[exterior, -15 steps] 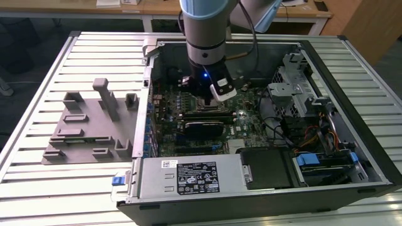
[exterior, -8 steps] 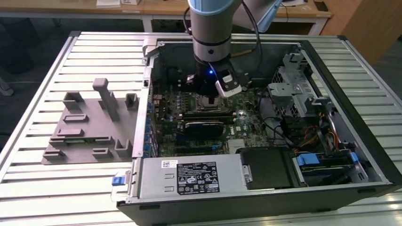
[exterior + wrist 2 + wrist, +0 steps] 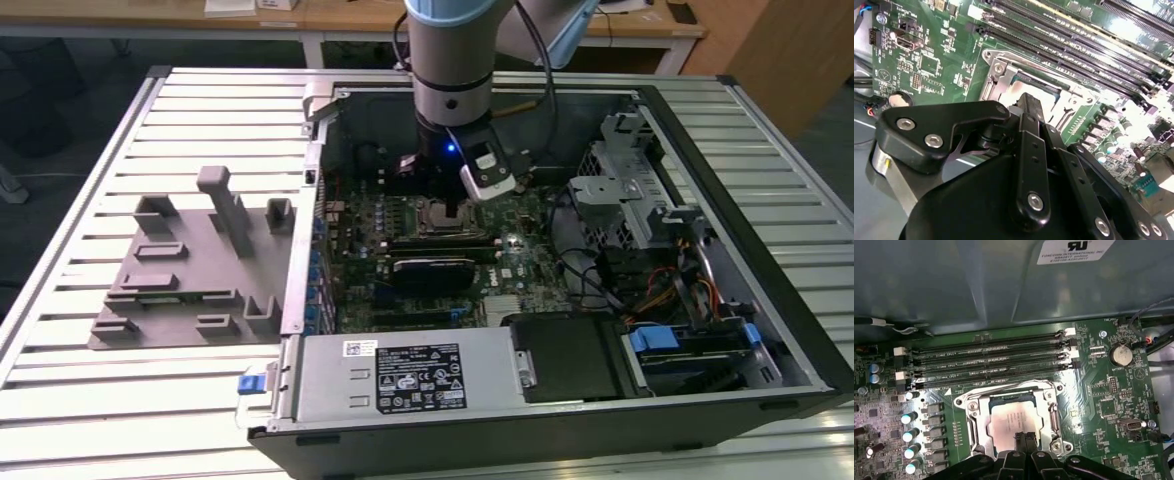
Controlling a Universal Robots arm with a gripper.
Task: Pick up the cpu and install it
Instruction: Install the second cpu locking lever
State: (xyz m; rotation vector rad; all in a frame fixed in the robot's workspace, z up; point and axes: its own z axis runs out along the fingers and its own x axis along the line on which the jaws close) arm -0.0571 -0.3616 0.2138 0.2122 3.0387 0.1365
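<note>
The cpu (image 3: 1013,419), a silvery square chip, lies flat inside the metal socket frame (image 3: 972,426) on the green motherboard (image 3: 1104,390). In both wrist views my gripper (image 3: 1025,438) hangs right over the chip's edge with its two black fingertips pressed together and nothing between them. Whether the tips touch the chip I cannot tell. From the second wrist view the fingers (image 3: 1027,107) cover part of the cpu (image 3: 1026,86). In the exterior view the gripper (image 3: 459,208) reaches down into the open computer case (image 3: 747,250) above the socket.
Several long memory slots (image 3: 989,360) run beside the socket. A black heatsink block (image 3: 434,270) sits on the board, and a silver power supply (image 3: 400,375) lies near the case front. A grey fixture tray (image 3: 187,270) stands on the slatted table (image 3: 80,400) at the exterior view's left.
</note>
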